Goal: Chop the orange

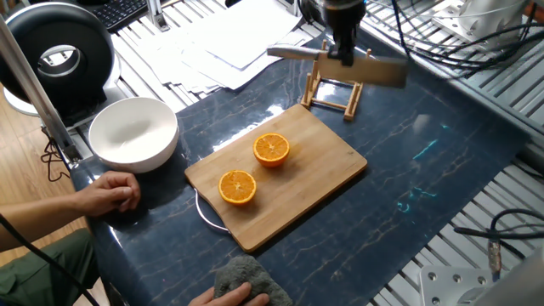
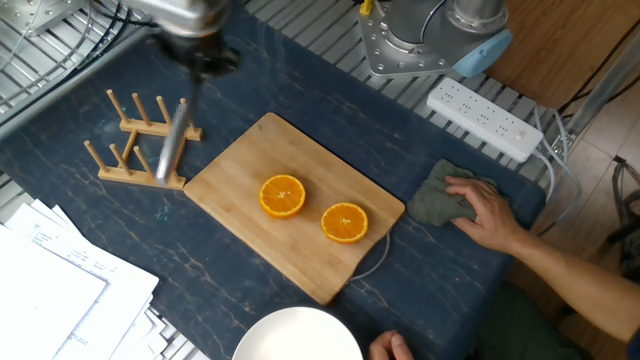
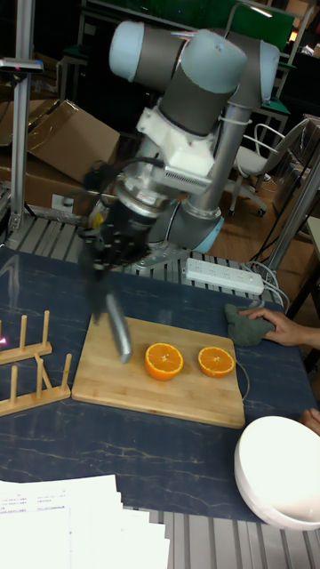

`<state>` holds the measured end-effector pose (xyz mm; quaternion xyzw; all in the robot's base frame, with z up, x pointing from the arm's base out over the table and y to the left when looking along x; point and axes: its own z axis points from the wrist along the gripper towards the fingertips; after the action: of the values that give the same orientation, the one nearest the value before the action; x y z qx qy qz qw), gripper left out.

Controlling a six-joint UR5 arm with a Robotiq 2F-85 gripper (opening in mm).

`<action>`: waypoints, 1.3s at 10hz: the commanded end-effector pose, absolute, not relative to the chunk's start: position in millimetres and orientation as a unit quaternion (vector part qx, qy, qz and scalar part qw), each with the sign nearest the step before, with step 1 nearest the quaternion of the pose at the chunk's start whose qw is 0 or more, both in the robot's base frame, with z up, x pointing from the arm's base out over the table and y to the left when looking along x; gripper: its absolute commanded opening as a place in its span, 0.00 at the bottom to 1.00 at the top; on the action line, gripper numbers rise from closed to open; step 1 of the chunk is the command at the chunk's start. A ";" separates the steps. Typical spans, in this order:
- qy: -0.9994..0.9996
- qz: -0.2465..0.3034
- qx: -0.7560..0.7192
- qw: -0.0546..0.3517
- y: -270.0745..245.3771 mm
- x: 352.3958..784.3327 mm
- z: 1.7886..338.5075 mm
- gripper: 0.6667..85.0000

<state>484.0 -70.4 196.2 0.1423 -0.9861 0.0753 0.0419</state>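
A knife (image 1: 340,64) is being pinched in the end effector (image 3: 100,253) above the rack (image 2: 135,150) — orange (image 2: 283,195) halves are lying board-side, apart.

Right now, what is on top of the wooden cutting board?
Two orange halves lie cut-side up on the bamboo board. Nothing else rests on it; what lies beneath it is hidden.
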 end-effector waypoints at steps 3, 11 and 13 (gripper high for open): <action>-0.995 -0.043 0.093 0.012 20.8 499.2 188.3 0.01; -0.994 -0.076 0.077 0.015 58.1 528.4 147.0 0.01; -0.995 -0.058 0.081 0.009 56.2 538.6 129.9 0.01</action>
<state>527.9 49.4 144.4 0.0825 -0.9946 -0.0606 0.0161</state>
